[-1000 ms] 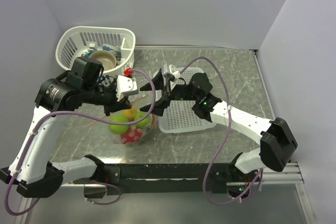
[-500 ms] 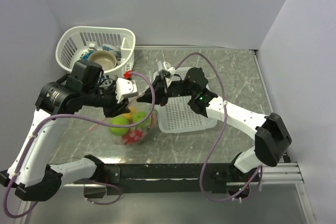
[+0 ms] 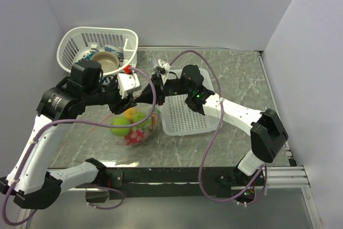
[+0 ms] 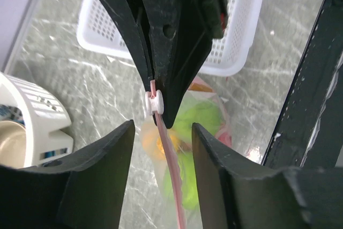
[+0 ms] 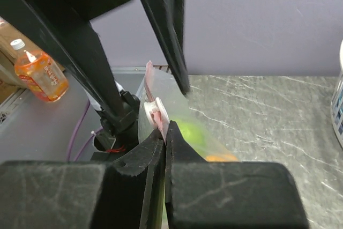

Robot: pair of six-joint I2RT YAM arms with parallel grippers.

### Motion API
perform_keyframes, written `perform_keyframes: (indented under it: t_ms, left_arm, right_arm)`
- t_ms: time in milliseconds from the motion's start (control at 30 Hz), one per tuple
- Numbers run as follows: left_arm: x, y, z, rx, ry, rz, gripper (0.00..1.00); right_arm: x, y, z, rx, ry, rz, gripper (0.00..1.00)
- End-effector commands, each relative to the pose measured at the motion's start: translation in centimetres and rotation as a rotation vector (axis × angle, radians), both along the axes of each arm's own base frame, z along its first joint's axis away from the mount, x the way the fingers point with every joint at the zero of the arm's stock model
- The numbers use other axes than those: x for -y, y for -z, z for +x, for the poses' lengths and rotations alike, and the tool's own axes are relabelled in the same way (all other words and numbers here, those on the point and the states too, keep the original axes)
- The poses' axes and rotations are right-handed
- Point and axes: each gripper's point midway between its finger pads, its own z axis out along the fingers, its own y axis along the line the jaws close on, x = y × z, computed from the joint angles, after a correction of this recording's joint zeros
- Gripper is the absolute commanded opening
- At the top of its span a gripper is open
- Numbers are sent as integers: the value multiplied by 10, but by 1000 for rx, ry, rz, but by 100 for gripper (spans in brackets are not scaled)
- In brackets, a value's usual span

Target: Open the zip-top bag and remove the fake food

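Holding now: your right gripper [image 5: 164,128] has its jaws pressed together on the pink zip strip [image 4: 170,186], right at the white slider [image 4: 154,102].
Left tool: your left gripper [image 4: 162,132] stands with its jaws apart, straddling the strip close to the slider; nothing looks pinched between them.
Bag position: the zip-top bag [image 3: 153,124] hangs from that pinch between your two arms. Its belly sags to the table [image 3: 241,79] just beside the flat white basket [image 3: 187,113]. You cannot tell whether its weight rests there.
Contents: the fake food [image 3: 122,124] sits bunched in the bottom, with lime-green, orange, yellow and red pieces all inside.
Feel: expect thin, floppy, slick film that folds rather than pushes. The load looks light, but it will likely swing and tug the film.
Where to hold: take the stiffer strip, not the clear wall. Close your left jaws on the strip beside the slider to anchor it.
Risk: the small slider may slip out of a flat pinch if you pull at an angle.
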Motion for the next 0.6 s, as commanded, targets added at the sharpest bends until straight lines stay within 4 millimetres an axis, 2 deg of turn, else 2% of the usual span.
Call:
perform_keyframes:
  t_ms: [0,67,133,167,200,300,367,433,467,500,533,567]
  left_arm:
    - [-3,17,9,17,-13,41,51]
    - [-6,30,6,-6,-7,71,48]
    - [-10,38,3,-22,-4,99,37]
    - [-13,39,5,-19,-18,113,33]
    - [-15,40,5,-14,-21,119,23]
    - [-17,39,5,-2,-23,133,7]
    - [-19,39,5,-4,-27,138,3]
    - [-19,36,4,-5,-24,140,1]
    - [-19,36,2,-4,-21,140,1]
    - [-20,33,2,5,-23,137,1]
    - [-21,32,3,7,-27,137,1]
    - [-21,31,2,11,-27,134,1]
  right_arm:
    - [-1,-34,-5,88,-9,71,5]
    - [0,-34,-3,92,3,67,4]
    - [2,-37,-2,110,10,70,4]
    - [2,-35,-1,108,12,62,4]
    - [2,-36,-1,114,15,65,4]
    - [2,-36,0,113,13,62,4]
    - [1,-35,1,113,20,58,5]
    - [2,-31,4,108,30,44,14]
    - [3,-29,5,107,33,40,23]
    - [4,-27,6,102,36,37,47]
    - [4,-26,7,98,41,34,60]
    - [5,-26,5,101,30,33,65]
